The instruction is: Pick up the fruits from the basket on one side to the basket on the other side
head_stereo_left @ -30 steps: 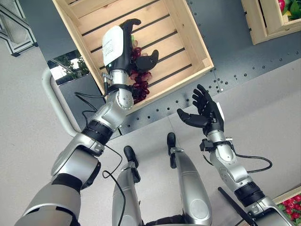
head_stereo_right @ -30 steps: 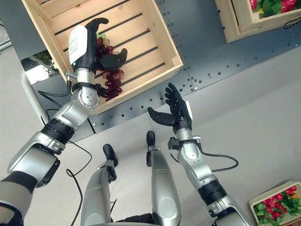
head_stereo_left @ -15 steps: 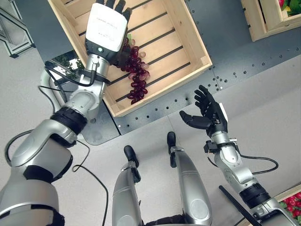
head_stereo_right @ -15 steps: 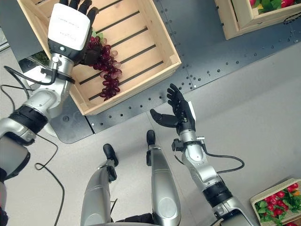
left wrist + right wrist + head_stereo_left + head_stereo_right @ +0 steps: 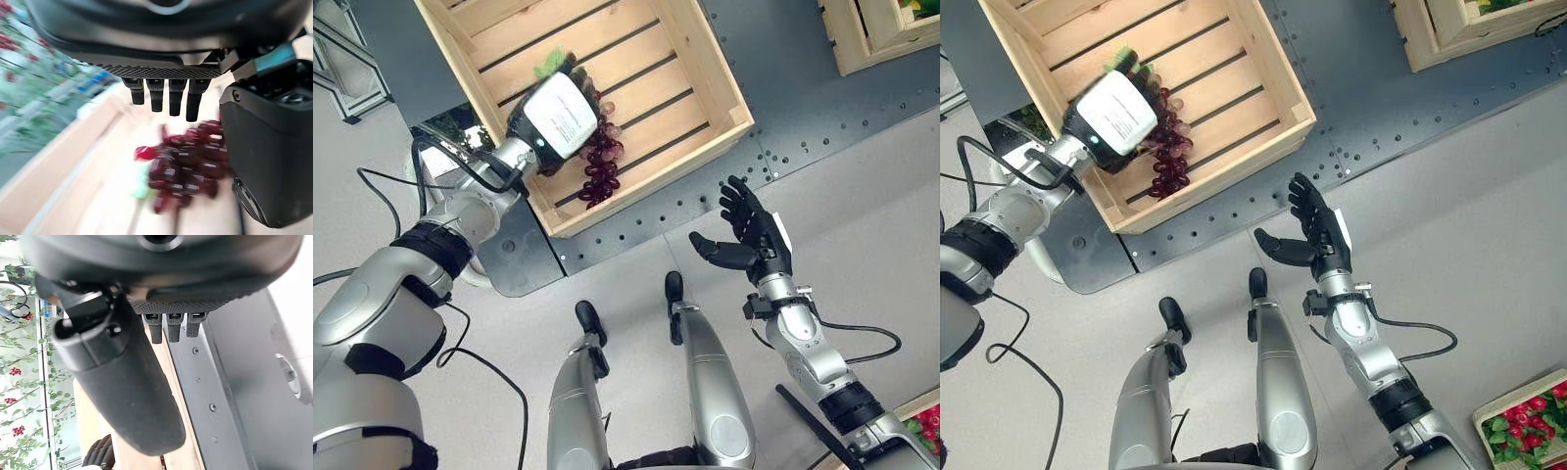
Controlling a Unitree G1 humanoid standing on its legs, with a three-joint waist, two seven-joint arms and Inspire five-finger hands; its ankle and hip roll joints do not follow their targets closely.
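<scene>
Left eye view has the left hand (image 5: 558,116) in the upper left of the frame, inside the wooden crate (image 5: 705,73), its white-backed palm turned over a bunch of dark red grapes (image 5: 598,164) that lies on the crate's slatted floor near the front wall. From above, the fingers are hidden under the hand, so the grip cannot be read there. Left wrist view settles more of it: the fingers (image 5: 168,95) point straight out above the grapes (image 5: 186,164) and the thumb (image 5: 266,156) stands beside the bunch, nothing curled round the fruit, so the hand is released. Right eye view shows the right hand (image 5: 1317,238) at centre, well apart from the crate, over the grey floor, fingers spread and holding nothing. A second crate (image 5: 1449,34) sits at the upper right corner, and a small basket of red fruit (image 5: 1528,421) shows at the lower right edge.
</scene>
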